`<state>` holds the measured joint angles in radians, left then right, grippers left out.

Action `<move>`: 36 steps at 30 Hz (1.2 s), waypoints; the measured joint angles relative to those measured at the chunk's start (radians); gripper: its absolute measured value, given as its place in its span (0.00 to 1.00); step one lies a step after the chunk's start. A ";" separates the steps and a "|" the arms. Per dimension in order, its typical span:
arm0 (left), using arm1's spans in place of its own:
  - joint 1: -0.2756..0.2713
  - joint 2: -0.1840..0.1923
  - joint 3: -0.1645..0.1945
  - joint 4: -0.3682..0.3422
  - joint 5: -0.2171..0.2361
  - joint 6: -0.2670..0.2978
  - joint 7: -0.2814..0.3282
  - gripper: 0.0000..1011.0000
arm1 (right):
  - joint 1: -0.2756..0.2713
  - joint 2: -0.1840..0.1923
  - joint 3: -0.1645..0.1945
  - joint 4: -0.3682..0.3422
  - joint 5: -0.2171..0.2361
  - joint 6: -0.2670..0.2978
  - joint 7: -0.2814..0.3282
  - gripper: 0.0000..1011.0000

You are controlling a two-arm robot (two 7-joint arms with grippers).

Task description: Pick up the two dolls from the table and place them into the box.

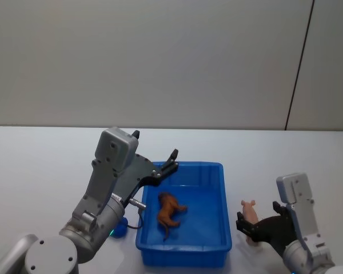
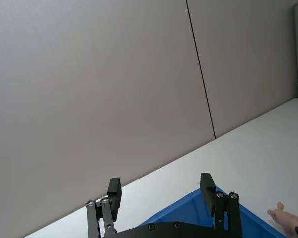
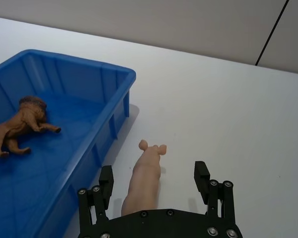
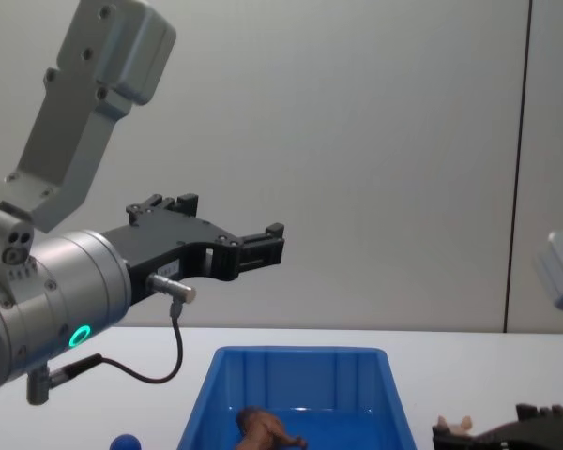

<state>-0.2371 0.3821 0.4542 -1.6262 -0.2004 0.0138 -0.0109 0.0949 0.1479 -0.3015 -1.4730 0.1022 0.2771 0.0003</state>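
Right gripper (image 3: 154, 172) released, straddling pink doll (image 1: 250, 214) on table (image 1: 46, 171), right of box (image 1: 214, 166). We see brown doll (image 1: 168, 210) inside, left gripper (image 2: 160, 183) spread above, blue ball (image 1: 120, 227) left.

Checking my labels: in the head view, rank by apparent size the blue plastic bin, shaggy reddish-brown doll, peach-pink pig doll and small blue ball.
Blue plastic bin
shaggy reddish-brown doll
peach-pink pig doll, partly hidden, so unsure
small round blue ball

Setting: laboratory test cell
We noted a plain white table (image 1: 40, 165) set against bare grey wall panels (image 1: 160, 57) with one dark seam (image 1: 300, 63).
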 joint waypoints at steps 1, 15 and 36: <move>0.000 0.000 0.000 0.000 0.000 0.000 0.000 0.99 | 0.000 -0.001 0.000 0.002 0.002 0.002 0.000 0.99; 0.000 0.000 0.000 0.000 0.000 0.000 0.000 0.99 | 0.005 -0.021 -0.007 0.045 0.019 0.015 0.004 0.74; 0.000 0.000 0.000 0.000 0.000 0.000 0.000 0.99 | 0.016 -0.042 -0.010 0.016 0.021 0.006 -0.015 0.32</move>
<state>-0.2371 0.3821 0.4542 -1.6262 -0.2004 0.0138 -0.0109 0.1114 0.1060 -0.3117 -1.4566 0.1235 0.2834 -0.0147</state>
